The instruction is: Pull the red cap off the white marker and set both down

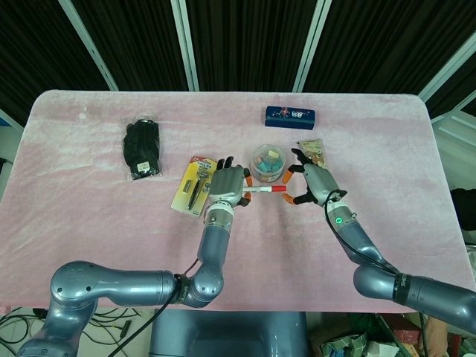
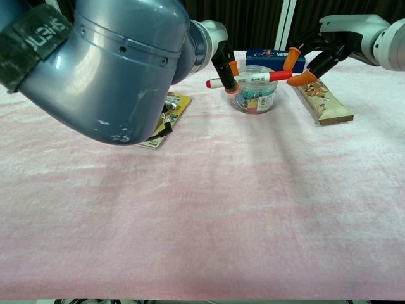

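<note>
The white marker (image 1: 259,190) with its red cap (image 1: 278,189) hangs level above the pink table, cap pointing to the right. My left hand (image 1: 227,182) pinches the marker's white barrel (image 2: 250,78) near its left end. Just right of the cap sits my right hand (image 1: 316,184), fingers spread. Its orange fingertips (image 2: 297,78) stand above and below the cap's tip (image 2: 281,75), very near it; I see no plain contact. The cap is on the marker.
A clear tub of coloured clips (image 1: 268,159) stands right behind the marker. A snack bar (image 1: 312,151) lies beside the right hand, a blue case (image 1: 289,115) further back. A yellow carded pack (image 1: 193,186) and a black glove (image 1: 143,149) lie to the left.
</note>
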`<state>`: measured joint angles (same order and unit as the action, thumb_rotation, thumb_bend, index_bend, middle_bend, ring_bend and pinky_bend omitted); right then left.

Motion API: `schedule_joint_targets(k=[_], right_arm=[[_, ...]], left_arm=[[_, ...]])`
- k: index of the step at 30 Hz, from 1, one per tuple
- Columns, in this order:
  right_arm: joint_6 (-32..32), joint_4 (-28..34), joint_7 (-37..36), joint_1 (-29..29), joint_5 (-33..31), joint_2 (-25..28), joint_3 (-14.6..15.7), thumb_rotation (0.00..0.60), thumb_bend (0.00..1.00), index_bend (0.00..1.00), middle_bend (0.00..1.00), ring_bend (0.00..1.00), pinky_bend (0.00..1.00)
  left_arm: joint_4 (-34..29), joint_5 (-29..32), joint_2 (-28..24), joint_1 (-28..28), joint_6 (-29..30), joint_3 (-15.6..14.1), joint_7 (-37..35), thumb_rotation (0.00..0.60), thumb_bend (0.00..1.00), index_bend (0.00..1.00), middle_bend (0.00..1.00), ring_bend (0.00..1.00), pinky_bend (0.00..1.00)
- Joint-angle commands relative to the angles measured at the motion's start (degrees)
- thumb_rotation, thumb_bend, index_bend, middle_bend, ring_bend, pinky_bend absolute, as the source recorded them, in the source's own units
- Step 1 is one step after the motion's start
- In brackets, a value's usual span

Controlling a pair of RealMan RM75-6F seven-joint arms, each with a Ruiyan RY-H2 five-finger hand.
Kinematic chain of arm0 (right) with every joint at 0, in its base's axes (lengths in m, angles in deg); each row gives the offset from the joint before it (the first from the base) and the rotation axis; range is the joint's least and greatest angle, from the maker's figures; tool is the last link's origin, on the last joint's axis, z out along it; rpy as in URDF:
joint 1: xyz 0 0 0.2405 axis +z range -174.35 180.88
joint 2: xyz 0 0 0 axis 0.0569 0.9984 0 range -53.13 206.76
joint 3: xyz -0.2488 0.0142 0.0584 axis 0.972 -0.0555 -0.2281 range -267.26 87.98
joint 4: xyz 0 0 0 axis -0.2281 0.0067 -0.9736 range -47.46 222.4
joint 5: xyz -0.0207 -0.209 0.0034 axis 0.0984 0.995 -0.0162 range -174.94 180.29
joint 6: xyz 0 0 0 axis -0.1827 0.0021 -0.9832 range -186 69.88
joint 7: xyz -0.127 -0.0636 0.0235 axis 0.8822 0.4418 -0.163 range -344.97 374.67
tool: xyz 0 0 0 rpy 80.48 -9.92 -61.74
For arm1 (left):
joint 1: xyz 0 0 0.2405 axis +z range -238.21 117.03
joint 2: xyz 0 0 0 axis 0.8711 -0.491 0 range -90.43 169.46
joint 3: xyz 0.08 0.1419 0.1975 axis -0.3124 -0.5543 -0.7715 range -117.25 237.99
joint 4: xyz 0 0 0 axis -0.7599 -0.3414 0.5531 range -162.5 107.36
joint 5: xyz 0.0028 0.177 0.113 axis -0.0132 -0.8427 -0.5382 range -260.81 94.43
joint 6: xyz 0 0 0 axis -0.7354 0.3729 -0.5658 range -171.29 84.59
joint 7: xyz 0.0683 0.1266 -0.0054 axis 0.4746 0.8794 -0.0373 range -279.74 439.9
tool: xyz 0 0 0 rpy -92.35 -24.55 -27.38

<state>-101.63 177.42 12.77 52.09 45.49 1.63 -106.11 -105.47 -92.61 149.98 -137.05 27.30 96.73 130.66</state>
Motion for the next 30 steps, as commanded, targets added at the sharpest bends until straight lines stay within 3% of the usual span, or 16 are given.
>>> schedule_joint_targets(k=[1, 12, 30], right_arm=[[0.2, -0.3, 0.0, 0.1, -0.3, -0.3, 0.0, 0.6, 0.2, 0.52, 0.0, 0.09, 0.16], [0.5, -0.5, 0.1, 0.2, 0.1, -0.5, 0.0, 0.6, 0.23, 0.55, 0.01, 0.09, 0.16], [1.2, 0.0, -0.5, -0.2, 0.4, 0.2, 0.1, 0.6, 0.35, 0.71, 0.01, 0.09, 0.16]], left_arm=[[-0.2, 0.1, 0.1, 0.0, -0.1, 0.0, -0.1, 0.6, 0.51, 0.67, 0.33, 0.0, 0.0], [-0.3, -0.2, 0.2, -0.1, 0.0, -0.2, -0.3, 0.6, 0.51, 0.67, 0.33, 0.0, 0.0], [0.3, 0.0, 0.4, -0.2, 0.0, -0.4, -0.1, 0.6, 0.51, 0.67, 0.34, 0.0, 0.0]])
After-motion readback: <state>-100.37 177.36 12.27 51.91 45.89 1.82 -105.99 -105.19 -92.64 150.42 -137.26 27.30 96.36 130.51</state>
